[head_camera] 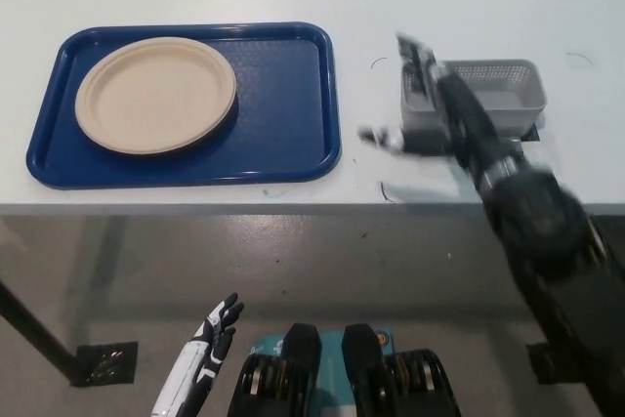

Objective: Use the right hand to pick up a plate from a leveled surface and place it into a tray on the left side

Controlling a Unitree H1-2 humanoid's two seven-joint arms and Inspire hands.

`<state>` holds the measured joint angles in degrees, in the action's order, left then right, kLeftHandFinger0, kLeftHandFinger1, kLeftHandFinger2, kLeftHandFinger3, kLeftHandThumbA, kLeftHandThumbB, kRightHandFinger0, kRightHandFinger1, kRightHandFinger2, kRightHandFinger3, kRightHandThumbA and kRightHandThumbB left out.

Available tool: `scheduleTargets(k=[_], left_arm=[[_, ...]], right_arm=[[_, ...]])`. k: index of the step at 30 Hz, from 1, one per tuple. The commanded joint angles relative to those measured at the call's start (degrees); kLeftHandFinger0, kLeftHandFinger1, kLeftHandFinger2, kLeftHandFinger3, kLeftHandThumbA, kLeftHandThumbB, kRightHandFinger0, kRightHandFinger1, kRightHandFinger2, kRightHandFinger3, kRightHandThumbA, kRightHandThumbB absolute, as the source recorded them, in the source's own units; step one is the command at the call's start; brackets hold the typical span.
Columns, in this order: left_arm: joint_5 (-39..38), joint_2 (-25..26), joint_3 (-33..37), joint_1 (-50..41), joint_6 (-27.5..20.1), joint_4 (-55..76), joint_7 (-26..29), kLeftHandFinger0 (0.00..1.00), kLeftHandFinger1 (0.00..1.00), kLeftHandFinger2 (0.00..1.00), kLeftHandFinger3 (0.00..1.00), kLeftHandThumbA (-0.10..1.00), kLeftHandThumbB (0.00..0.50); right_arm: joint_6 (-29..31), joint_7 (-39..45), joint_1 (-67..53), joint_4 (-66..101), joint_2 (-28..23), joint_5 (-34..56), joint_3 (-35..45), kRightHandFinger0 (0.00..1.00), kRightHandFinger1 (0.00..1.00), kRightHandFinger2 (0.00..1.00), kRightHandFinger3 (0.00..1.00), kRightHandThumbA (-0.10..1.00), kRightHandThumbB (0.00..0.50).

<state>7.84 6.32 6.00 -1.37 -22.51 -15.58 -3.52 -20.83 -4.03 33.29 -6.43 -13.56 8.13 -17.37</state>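
Observation:
A beige round plate (156,94) lies flat in the left half of the blue tray (283,104) on the white table. My black right hand (430,104) is blurred with motion, low over the table in front of the grey basket, well right of the tray; its fingers look spread and hold nothing. The black forearm runs down to the lower right corner. My white left hand (205,358) hangs below the table edge at the lower left, fingers apart and holding nothing.
A grey mesh basket (488,95) stands on a dark base at the table's right, partly covered by my right arm. The table's front edge (244,207) runs across the middle, with grey floor and a table leg foot (103,360) below.

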Motion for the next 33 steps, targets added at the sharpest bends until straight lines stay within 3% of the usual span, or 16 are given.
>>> scheduleTargets(k=[1, 5, 9, 11, 13, 14, 16, 18, 19, 24, 27, 28, 33], left_arm=[[0.77, -0.03, 0.82, 0.16, -1.49, 1.63, -0.25, 1.00, 1.00, 1.00, 1.00, 1.00, 0.224], [0.88, -0.23, 0.69, 0.71, -1.75, 0.98, 0.09, 1.00, 1.00, 1.00, 1.00, 1.00, 0.217], [1.10, -0.28, 0.70, 1.05, -2.02, 0.47, 0.22, 1.00, 1.00, 1.00, 1.00, 1.00, 0.225], [1.00, -0.24, 0.70, 1.03, -2.14, 0.59, 0.14, 1.00, 1.00, 1.00, 1.00, 1.00, 0.223], [0.94, -0.60, 0.86, 1.53, -2.81, -0.08, 0.20, 1.00, 1.00, 1.00, 1.00, 1.00, 0.201], [1.07, -0.61, 0.78, 1.78, -3.22, -0.43, 0.40, 1.00, 1.00, 1.00, 1.00, 1.00, 0.201], [1.06, -0.64, 0.65, 1.71, -3.00, -0.27, 0.50, 1.00, 1.00, 1.00, 1.00, 1.00, 0.204], [1.08, -0.72, 0.56, 1.89, -3.29, -0.57, 0.69, 1.00, 1.00, 1.00, 1.00, 1.00, 0.206], [0.97, -0.77, 0.49, 1.76, -3.21, -0.45, 0.70, 1.00, 1.00, 1.00, 1.00, 1.00, 0.211], [0.73, -0.86, 0.36, 2.06, -4.32, -1.60, 0.84, 1.00, 1.00, 1.00, 1.00, 1.00, 0.221], [0.85, -0.97, 0.38, 2.14, -3.87, -1.78, 0.87, 1.00, 1.00, 1.00, 1.00, 1.00, 0.215], [0.93, -1.06, 0.30, 2.13, -3.61, -1.83, 1.04, 1.00, 1.00, 1.00, 1.00, 1.00, 0.227], [1.74, -1.10, -0.29, 1.88, -3.38, -2.10, 2.20, 1.00, 1.00, 1.00, 1.00, 1.00, 0.231]], right_arm=[[35.76, 0.57, -31.20, 60.86, -16.43, 12.51, 13.93, 1.00, 1.00, 1.00, 1.00, 1.00, 0.490], [46.68, 2.59, -45.68, 60.86, -16.99, 7.81, 10.82, 1.00, 1.00, 1.00, 1.00, 1.00, 0.500], [45.22, 2.54, -50.30, 60.86, -9.49, 5.21, 4.90, 1.00, 1.00, 1.00, 1.00, 1.00, 0.500], [42.38, 3.88, -51.43, 60.86, -9.54, 4.46, 4.48, 1.00, 1.00, 1.00, 1.00, 1.00, 0.500], [38.99, 5.68, -51.88, 59.16, -9.93, 5.79, 5.16, 1.00, 1.00, 1.00, 1.00, 1.00, 0.468], [41.73, 7.62, -51.31, 51.18, -8.48, 6.82, 4.63, 1.00, 1.00, 1.00, 1.00, 1.00, 0.447], [40.13, 5.21, -51.36, 42.40, -5.13, 2.37, 5.13, 1.00, 1.00, 1.00, 1.00, 1.00, 0.484], [39.68, 4.93, -50.15, 35.08, -3.59, 2.41, 5.37, 1.00, 1.00, 1.00, 1.00, 1.00, 0.450], [40.60, 4.04, -48.61, 28.81, -2.83, 0.39, 5.64, 1.00, 1.00, 1.00, 1.00, 1.00, 0.366], [41.15, 3.66, -43.17, 9.22, 0.05, 0.65, 6.14, 1.00, 1.00, 1.00, 1.00, 1.00, 0.354], [42.12, 5.23, -41.43, 1.52, 1.57, 3.29, 6.99, 1.00, 1.00, 1.00, 1.00, 1.00, 0.265], [42.67, 5.63, -40.90, -0.46, 1.84, 3.50, 7.23, 1.00, 1.00, 1.00, 1.00, 1.00, 0.256], [42.90, 7.04, -38.97, -5.22, 2.61, 3.74, 7.95, 1.00, 1.00, 1.00, 1.00, 1.00, 0.267]])
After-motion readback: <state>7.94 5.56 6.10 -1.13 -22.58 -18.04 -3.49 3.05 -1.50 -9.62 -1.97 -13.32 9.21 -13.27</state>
